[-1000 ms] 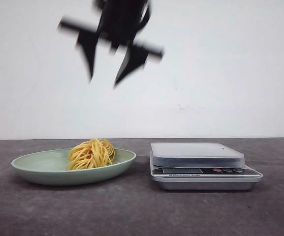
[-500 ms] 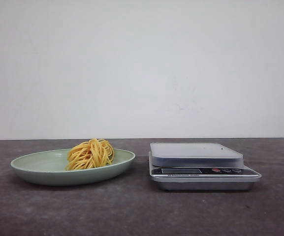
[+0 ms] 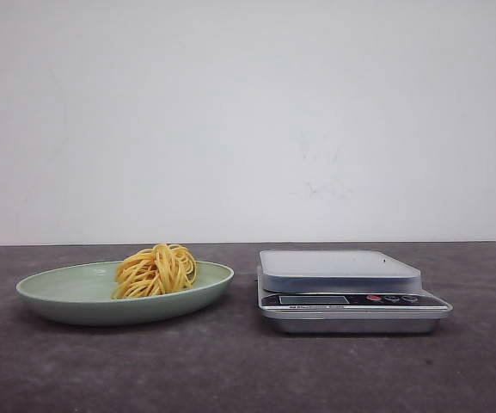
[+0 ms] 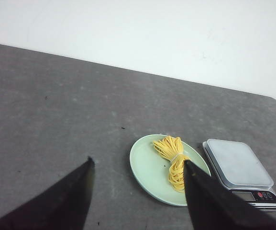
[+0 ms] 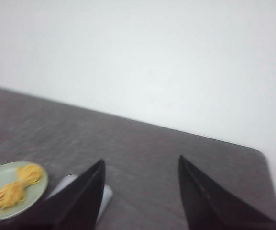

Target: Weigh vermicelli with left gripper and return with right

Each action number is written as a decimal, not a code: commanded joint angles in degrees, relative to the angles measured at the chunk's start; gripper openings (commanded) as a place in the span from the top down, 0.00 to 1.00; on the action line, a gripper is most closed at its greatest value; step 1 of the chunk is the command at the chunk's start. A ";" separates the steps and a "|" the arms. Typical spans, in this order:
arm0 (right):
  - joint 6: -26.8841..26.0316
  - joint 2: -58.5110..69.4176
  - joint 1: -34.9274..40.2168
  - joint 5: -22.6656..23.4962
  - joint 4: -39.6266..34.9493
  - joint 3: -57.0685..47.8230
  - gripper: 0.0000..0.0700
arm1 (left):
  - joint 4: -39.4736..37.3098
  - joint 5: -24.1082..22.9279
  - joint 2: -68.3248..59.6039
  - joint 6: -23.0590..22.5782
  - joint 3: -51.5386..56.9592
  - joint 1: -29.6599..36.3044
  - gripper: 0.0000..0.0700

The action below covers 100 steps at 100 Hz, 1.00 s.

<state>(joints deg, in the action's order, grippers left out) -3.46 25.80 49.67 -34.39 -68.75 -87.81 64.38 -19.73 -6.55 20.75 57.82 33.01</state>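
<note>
Dark grey speckled counter (image 3: 230,370) is noted bearing the yellow vermicelli nest (image 3: 156,270) in the pale green oval plate (image 3: 54,288), silver digital scale (image 3: 342,271) unloaded, both claws, left claw (image 4: 137,191) and right claw (image 5: 141,191), spread wide and holding nothing; completion cannot be judged.

Landmark: scale (image 3: 351,291), on the tabletop (image 3: 230,370). Plate (image 3: 76,301) sits left of the scale, near it, not touching. Vermicelli (image 3: 156,269) lies in the plate, on the half toward the scale. Scale's platform bare. Wall (image 3: 248,120) stands behind scale and plate. Open tabletop before both.
</note>
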 commanded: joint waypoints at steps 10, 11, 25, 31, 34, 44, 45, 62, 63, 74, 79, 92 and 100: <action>-3.39 -9.66 -5.07 2.36 0.83 9.64 0.57 | -1.33 -0.37 -0.09 -0.33 0.59 0.22 0.50; -3.50 -10.29 -5.60 2.93 1.07 10.40 0.57 | -1.36 -0.37 -0.09 -0.33 0.59 0.22 0.50; -5.11 -17.86 -14.47 13.57 6.88 20.94 0.57 | -1.40 -0.39 -0.09 -0.33 0.55 0.22 0.50; -5.22 -19.98 -18.51 18.16 9.86 24.96 0.57 | -1.86 -0.39 -0.09 -0.20 0.26 0.22 0.50; -5.40 -20.81 -20.57 20.44 11.21 26.82 0.57 | -2.43 -0.37 -0.09 -0.20 -0.04 0.22 0.50; -7.10 -22.16 -27.08 29.27 16.37 32.52 0.57 | -4.90 -0.39 -0.09 -0.33 -1.68 0.22 0.50; -7.26 -22.21 -27.65 30.14 16.79 32.98 0.57 | -5.27 -0.39 -0.09 -0.35 -1.92 0.22 0.50; -9.70 -22.27 -36.74 42.14 25.62 40.96 0.57 | -10.51 -0.37 -0.09 -0.35 -7.41 0.22 0.50; -9.77 -22.27 -37.18 42.47 26.08 41.38 0.57 | -10.71 -0.37 -0.09 -0.33 -7.72 0.22 0.50; -10.29 -22.27 -40.72 44.06 29.40 44.61 0.66 | -13.07 -0.39 -0.09 -0.92 -10.38 0.22 0.54; -10.19 -22.27 -41.53 44.22 30.05 45.29 0.89 | -13.31 -0.39 -0.09 -1.22 -10.88 0.22 0.77; -10.12 -22.25 -42.10 44.59 31.54 45.75 0.99 | -13.44 -1.88 -0.09 -3.04 -11.06 0.22 0.99; -10.08 -22.25 -42.10 44.85 31.39 45.75 0.99 | -13.44 -1.97 -0.09 -3.19 -11.06 0.22 0.99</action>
<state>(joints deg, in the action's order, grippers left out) -12.93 3.68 7.53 10.24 -37.69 -41.58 51.37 -21.30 -6.59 18.83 46.28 33.01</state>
